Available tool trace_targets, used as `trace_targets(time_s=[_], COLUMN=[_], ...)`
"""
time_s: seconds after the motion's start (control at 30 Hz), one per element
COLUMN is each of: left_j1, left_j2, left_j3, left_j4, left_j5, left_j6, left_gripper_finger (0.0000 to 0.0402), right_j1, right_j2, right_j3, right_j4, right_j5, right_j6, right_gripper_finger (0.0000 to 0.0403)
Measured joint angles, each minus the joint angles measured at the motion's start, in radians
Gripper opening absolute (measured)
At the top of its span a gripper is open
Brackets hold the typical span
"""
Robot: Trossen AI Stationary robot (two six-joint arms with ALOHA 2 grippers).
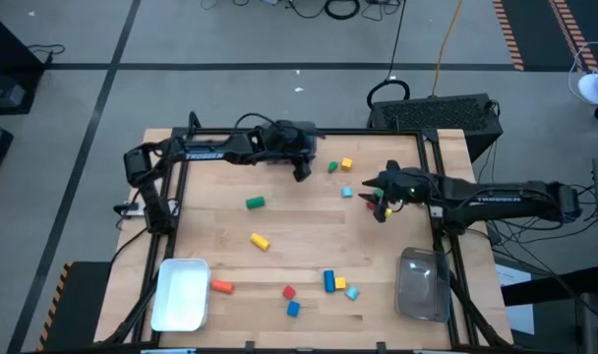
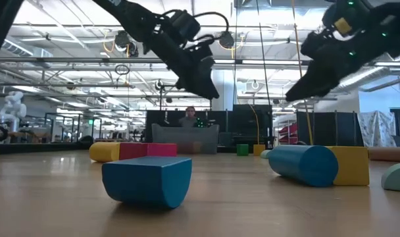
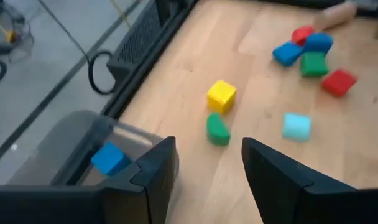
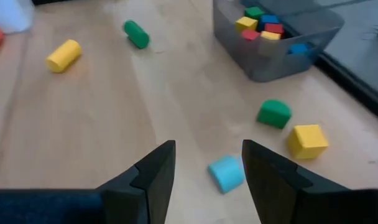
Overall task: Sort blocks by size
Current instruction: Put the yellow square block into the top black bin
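From where I stand, both arms hang over the far half of the wooden table (image 1: 279, 236). White lettering runs along each forearm; it looks like the maker's name, but I cannot read it for certain.

The left gripper (image 1: 301, 169) hovers near the far edge, its two dark fingers (image 3: 155, 171) parted with nothing between them. Just beyond it lie a yellow cube (image 3: 221, 95) and a green half-round block (image 3: 218, 129) close together, with a cyan block (image 3: 296, 126) a little further off. A grey bin (image 3: 83, 134) sits beside that gripper, and a blue block (image 3: 109, 158) shows inside it.

The right gripper (image 1: 380, 208) hangs near the right side of the table, jaws likewise spread and empty. In its wrist view the same cyan block sits just ahead of the fingers (image 4: 153, 174), and the grey bin holds several small coloured pieces (image 4: 262, 23).

The blocks are scattered. A green cylinder (image 1: 255, 203) and a yellow cylinder (image 1: 260, 240) lie mid-table, well apart from both grippers. Near the front edge sit an orange piece (image 1: 221, 286), a red block (image 1: 288, 292) and a cluster of blue, cyan and yellow ones (image 1: 338, 284). A white bin (image 1: 181, 293) stands at the front left and a clear bin (image 1: 423, 285) at the front right.

In the low view a person (image 2: 188, 117) is behind a desk in the room beyond.
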Motion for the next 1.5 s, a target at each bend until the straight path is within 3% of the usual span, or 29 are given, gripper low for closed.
trace_targets(time_s=[0.4, 0.6, 0.77, 1.13, 1.5], left_j1=[-0.070, -0.086, -0.074, -0.070, -0.057], left_j2=[-0.240, -0.339, -0.400, -0.412, -0.412], left_j3=[-0.263, -0.437, -0.535, -0.552, -0.552], left_j4=[0.181, 0.410, 0.437, 0.392, 0.326], left_j5=[-0.001, -0.004, 0.003, 0.044, -0.124], left_j6=[0.016, 0.024, 0.023, 0.068, 0.075], left_gripper_finger=[0.0186, 0.0186, 0.0186, 0.0186, 0.0186], right_j1=[-0.091, -0.116, -0.169, -0.346, -0.414], right_j2=[0.288, 0.444, 0.538, 0.738, 0.845], right_j3=[0.161, 0.266, 0.355, 0.393, 0.393], right_j4=[-0.071, -0.090, -0.098, -0.067, 0.022], right_j5=[-0.006, -0.009, -0.007, -0.068, -0.067], right_j6=[-0.073, -0.112, -0.209, -0.407, -0.468], right_gripper_finger=[0.0176, 0.0176, 0.0176, 0.0193, 0.0268])
